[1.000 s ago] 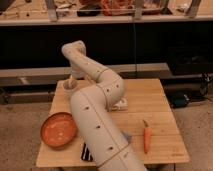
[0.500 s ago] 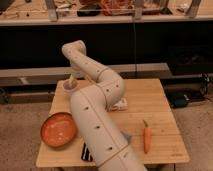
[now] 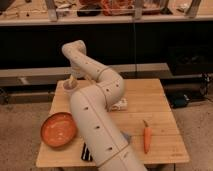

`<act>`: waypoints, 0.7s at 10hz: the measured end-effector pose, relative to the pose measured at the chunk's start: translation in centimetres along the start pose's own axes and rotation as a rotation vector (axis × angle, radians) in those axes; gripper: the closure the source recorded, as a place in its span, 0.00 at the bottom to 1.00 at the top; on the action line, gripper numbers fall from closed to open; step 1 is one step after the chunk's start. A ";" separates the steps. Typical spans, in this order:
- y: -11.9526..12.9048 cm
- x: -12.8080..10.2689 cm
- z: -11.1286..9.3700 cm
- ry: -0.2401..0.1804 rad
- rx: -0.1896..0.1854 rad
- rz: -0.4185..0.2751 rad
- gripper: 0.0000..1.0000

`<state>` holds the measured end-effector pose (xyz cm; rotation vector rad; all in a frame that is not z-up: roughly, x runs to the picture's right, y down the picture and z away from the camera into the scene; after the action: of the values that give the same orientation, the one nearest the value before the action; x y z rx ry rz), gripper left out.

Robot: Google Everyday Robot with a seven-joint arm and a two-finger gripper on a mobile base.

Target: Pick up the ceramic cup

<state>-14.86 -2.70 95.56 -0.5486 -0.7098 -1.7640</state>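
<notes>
The hand (image 3: 73, 79) hangs right over the ceramic cup (image 3: 68, 86), which sits left of centre on the wooden surface's (image 3: 150, 102) far-left corner. The hand is spread, not pinching. An orange bowl (image 3: 59, 129) sits lower left and a carrot (image 3: 147, 138) lower right.

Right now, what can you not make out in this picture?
All in the camera view:
1. Hand, at the cup near the far left corner of the table: mostly hidden by the arm; it is spread, not holding the cup.
2. Cup: partly covered by the hand.
3. White object mid-table: half behind the arm; cannot be named.
4. Dark object at the near edge: partly under the arm; cannot be named.
</notes>
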 end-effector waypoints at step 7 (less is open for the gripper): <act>0.3 -0.1 0.1 -0.003 -0.006 -0.010 0.20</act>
<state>-14.57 -2.65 95.63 -0.5523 -0.7108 -1.7754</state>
